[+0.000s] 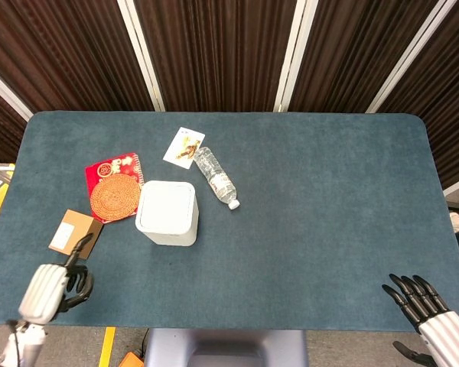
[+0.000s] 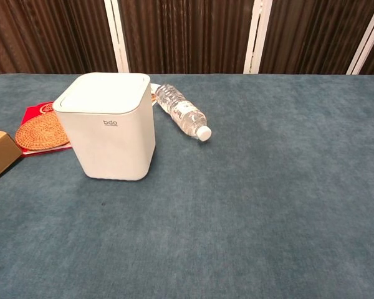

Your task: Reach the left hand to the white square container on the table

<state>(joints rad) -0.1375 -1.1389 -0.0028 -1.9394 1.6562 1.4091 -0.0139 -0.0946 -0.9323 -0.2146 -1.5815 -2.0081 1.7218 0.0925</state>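
Well apart: white square container (image 1: 167, 212) beyond left hand (image 1: 55, 284), fingers (image 1: 81, 246) loosely curled around nothing.

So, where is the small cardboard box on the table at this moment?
In the head view the cardboard box lies near the table's left front edge, left of the white square container and just beyond the left hand.

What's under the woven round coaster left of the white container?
The woven coaster lies on a red printed card, whose top and edges show. The card's middle is covered, so its print there is hidden.
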